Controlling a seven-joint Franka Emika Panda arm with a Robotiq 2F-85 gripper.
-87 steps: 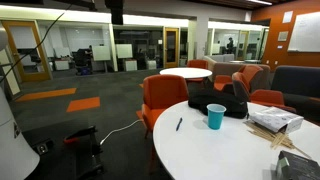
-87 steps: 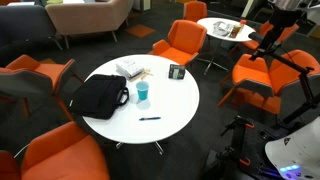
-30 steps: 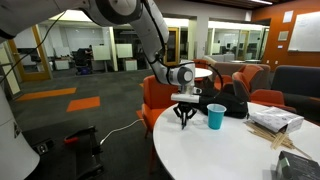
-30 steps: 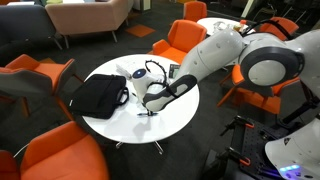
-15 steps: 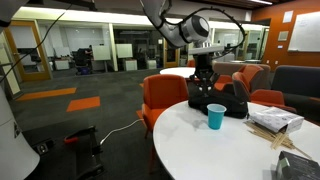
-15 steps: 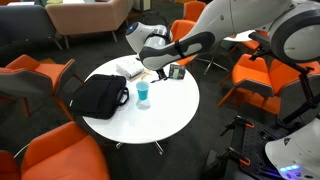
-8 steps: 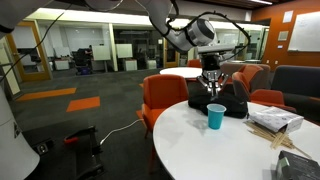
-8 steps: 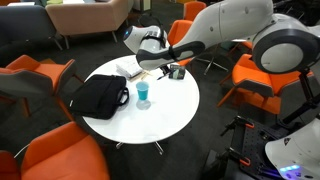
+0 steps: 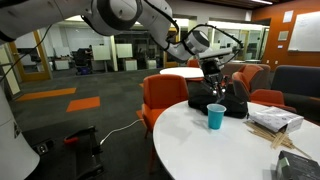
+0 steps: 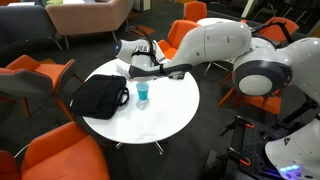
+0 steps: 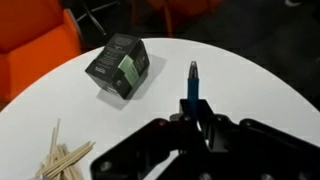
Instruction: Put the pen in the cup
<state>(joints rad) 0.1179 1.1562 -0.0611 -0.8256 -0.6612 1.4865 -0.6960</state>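
Hand [image 9: 213, 85] clamped on the dark pen [image 11: 192, 82], which juts beyond the fingertips; teal cup [image 9: 216, 117] stands on white tabletop [image 9: 200, 150] below the hand, clear of it.

In the wrist view the pen [image 11: 193, 78] shows only its upper part; the rest is hidden between the dark, blurred fingers [image 11: 208, 112] of the gripper [image 11: 195, 106]; the pale sticks [image 11: 62, 160] are cut off by the bottom edge; in both exterior views the pen is too small to make out; the arm [image 10: 210, 45] hides part of the table [image 10: 170, 115]; the black bag [image 9: 235, 103] sits partly behind the cup [image 9: 216, 117].
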